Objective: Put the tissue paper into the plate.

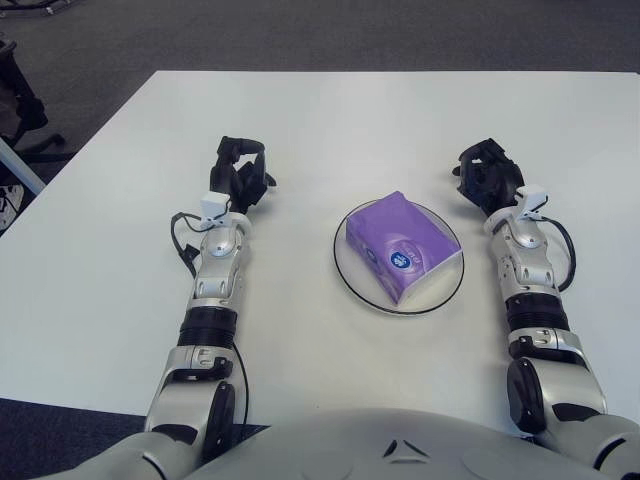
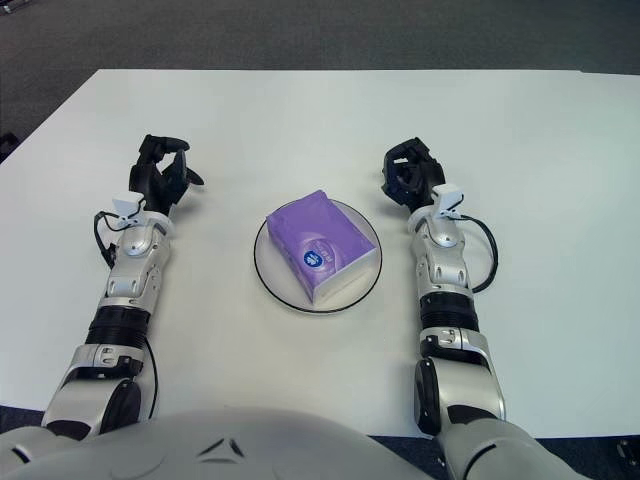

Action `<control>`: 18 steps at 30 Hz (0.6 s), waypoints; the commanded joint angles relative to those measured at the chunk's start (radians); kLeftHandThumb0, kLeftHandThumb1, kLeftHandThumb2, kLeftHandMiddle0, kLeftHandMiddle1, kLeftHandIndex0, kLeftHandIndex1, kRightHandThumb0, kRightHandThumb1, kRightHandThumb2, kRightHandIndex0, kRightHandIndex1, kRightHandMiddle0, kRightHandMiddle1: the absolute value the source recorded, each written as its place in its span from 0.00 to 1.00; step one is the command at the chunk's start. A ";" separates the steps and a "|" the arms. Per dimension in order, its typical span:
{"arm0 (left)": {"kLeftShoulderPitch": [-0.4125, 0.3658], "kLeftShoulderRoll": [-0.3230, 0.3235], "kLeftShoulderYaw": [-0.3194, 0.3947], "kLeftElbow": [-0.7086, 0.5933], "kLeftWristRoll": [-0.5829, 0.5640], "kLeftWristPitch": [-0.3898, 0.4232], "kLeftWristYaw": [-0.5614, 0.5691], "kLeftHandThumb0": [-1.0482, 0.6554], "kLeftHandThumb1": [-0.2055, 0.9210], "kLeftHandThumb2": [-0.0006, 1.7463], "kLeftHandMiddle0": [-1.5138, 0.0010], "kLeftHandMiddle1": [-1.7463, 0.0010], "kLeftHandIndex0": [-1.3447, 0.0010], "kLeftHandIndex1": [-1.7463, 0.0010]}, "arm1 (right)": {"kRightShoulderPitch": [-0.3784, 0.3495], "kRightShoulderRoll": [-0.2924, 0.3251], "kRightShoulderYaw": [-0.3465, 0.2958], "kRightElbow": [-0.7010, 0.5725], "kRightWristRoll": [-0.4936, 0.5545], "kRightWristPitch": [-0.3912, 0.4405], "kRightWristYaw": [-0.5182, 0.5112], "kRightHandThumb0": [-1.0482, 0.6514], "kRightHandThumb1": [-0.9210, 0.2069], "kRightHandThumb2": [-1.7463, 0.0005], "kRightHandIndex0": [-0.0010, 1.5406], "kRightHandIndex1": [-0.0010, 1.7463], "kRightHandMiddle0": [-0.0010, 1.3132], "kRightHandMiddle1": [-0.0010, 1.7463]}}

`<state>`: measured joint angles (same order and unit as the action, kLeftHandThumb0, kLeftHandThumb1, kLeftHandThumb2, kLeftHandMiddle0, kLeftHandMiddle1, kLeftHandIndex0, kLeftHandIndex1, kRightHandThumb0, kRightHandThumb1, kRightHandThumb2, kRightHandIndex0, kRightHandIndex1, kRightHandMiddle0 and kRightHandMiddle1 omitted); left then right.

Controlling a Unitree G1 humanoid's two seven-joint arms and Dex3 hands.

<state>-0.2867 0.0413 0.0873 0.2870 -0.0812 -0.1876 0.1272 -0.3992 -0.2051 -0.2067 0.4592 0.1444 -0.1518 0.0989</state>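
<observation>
A purple tissue paper pack lies inside the white plate with a dark rim, at the middle of the white table. My left hand shows to the left of the plate, apart from it, fingers relaxed and empty. My right hand shows to the right of the plate, near its upper right rim, fingers relaxed and holding nothing. Neither hand touches the pack or the plate.
The white table spreads around the plate. Dark carpet lies beyond the far edge. A dark chair base stands off the table at the far left.
</observation>
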 commanded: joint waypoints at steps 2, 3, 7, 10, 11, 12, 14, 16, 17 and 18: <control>0.142 -0.075 -0.008 0.110 -0.014 0.003 -0.008 0.41 1.00 0.26 0.49 0.00 0.80 0.03 | 0.072 0.029 -0.004 0.037 0.004 0.005 -0.007 0.39 0.18 0.55 0.48 1.00 0.25 1.00; 0.142 -0.075 -0.008 0.110 -0.015 0.003 -0.008 0.41 1.00 0.26 0.49 0.00 0.80 0.03 | 0.072 0.029 -0.004 0.037 0.004 0.005 -0.007 0.39 0.18 0.55 0.48 1.00 0.25 1.00; 0.138 -0.075 -0.008 0.116 -0.026 0.009 -0.017 0.41 1.00 0.26 0.48 0.00 0.80 0.03 | 0.072 0.029 -0.003 0.037 0.002 0.006 -0.010 0.39 0.18 0.55 0.48 1.00 0.25 1.00; 0.138 -0.076 -0.009 0.118 -0.028 0.010 -0.018 0.41 1.00 0.26 0.48 0.00 0.80 0.03 | 0.073 0.029 -0.002 0.037 0.002 0.006 -0.011 0.39 0.18 0.55 0.48 1.00 0.25 1.00; 0.137 -0.076 -0.009 0.118 -0.029 0.010 -0.018 0.41 1.00 0.26 0.48 0.00 0.80 0.03 | 0.073 0.029 -0.002 0.037 0.002 0.006 -0.012 0.39 0.18 0.55 0.48 1.00 0.25 1.00; 0.137 -0.076 -0.010 0.118 -0.029 0.010 -0.018 0.41 1.00 0.26 0.48 0.00 0.80 0.03 | 0.073 0.029 -0.002 0.037 0.002 0.006 -0.012 0.39 0.18 0.55 0.48 1.00 0.25 1.00; 0.136 -0.076 -0.011 0.118 -0.031 0.010 -0.018 0.41 1.00 0.26 0.48 0.00 0.80 0.03 | 0.074 0.030 -0.001 0.037 0.001 0.005 -0.012 0.39 0.18 0.55 0.48 1.00 0.25 1.00; 0.136 -0.076 -0.011 0.118 -0.032 0.011 -0.018 0.41 1.00 0.26 0.48 0.00 0.80 0.03 | 0.074 0.030 0.000 0.036 0.001 0.006 -0.012 0.39 0.18 0.55 0.48 1.00 0.25 1.00; 0.135 -0.076 -0.011 0.118 -0.033 0.011 -0.018 0.41 1.00 0.26 0.48 0.00 0.80 0.03 | 0.075 0.031 0.001 0.035 0.000 0.006 -0.012 0.39 0.18 0.55 0.48 1.00 0.25 1.00; 0.135 -0.076 -0.011 0.118 -0.033 0.011 -0.018 0.41 1.00 0.26 0.48 0.00 0.80 0.03 | 0.076 0.031 0.001 0.034 0.000 0.007 -0.012 0.39 0.18 0.55 0.48 1.00 0.25 1.00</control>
<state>-0.2955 0.0409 0.0877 0.3052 -0.1090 -0.1852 0.1163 -0.3986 -0.2059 -0.2066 0.4593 0.1430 -0.1518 0.0925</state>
